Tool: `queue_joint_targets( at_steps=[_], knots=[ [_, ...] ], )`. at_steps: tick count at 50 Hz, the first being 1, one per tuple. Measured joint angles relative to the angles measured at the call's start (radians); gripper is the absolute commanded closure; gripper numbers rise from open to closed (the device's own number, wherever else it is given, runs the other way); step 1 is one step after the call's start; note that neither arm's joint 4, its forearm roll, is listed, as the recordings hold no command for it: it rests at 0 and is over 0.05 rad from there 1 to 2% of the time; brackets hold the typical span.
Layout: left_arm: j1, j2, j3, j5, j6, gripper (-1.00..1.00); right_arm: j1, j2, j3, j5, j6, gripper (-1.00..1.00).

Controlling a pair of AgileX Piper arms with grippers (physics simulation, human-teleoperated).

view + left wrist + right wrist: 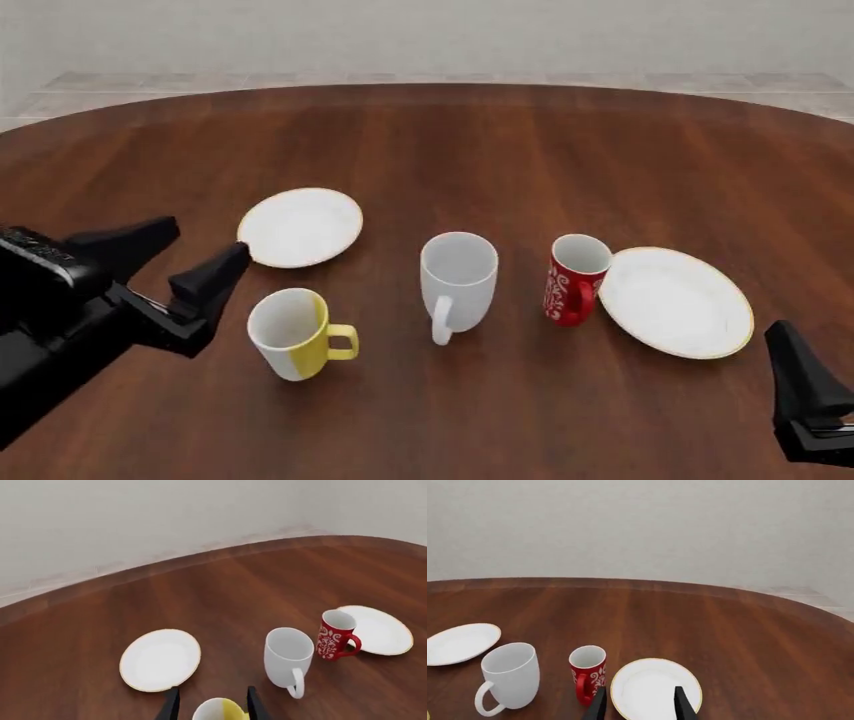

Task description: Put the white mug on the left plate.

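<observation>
Hovering spread and empty, my left hand (187, 262) hangs beside the yellow-and-white mug (296, 333); the white mug (458, 279) stands upright at the left plate's (300, 227) four o'clock.

A yellow-and-white mug (296, 333) stands upright near the front left of the round dark wooden table (534, 150), its yellow handle pointing right. To the right, a red mug with white patterns (575, 279) stands upright, just beside the left rim of the larger gold-rimmed white plate (675, 301).
</observation>
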Motion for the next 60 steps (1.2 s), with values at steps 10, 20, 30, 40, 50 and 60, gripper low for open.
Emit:
queue_joint_targets(
  at_steps=[10, 20, 30, 40, 50, 60],
  knots=[
    [-0.063, 0.091, -0.044, -0.014, 0.016, -1.0, -0.001, -0.001, -0.007, 0.006, -0.001, -1.0],
    [-0.108, 0.148, -0.085, -0.006, 0.031, -1.0, 0.0, -0.001, -0.012, 0.01, -0.002, -1.0],
    [-0.151, 0.198, -0.131, 0.013, 0.041, -1.0, 0.0, -0.001, -0.015, 0.012, -0.003, -1.0],
    [-0.201, 0.252, -0.185, 0.043, 0.05, -1.0, 0.001, -0.001, -0.015, 0.012, -0.005, -1.0],
    [-0.244, 0.308, -0.233, 0.068, 0.054, -1.0, 0.001, -0.001, -0.012, 0.008, -0.006, -1.0],
    [-0.279, 0.368, -0.274, 0.083, 0.046, -1.0, 0.0, -0.001, -0.01, 0.006, -0.004, -1.0]
  ],
)
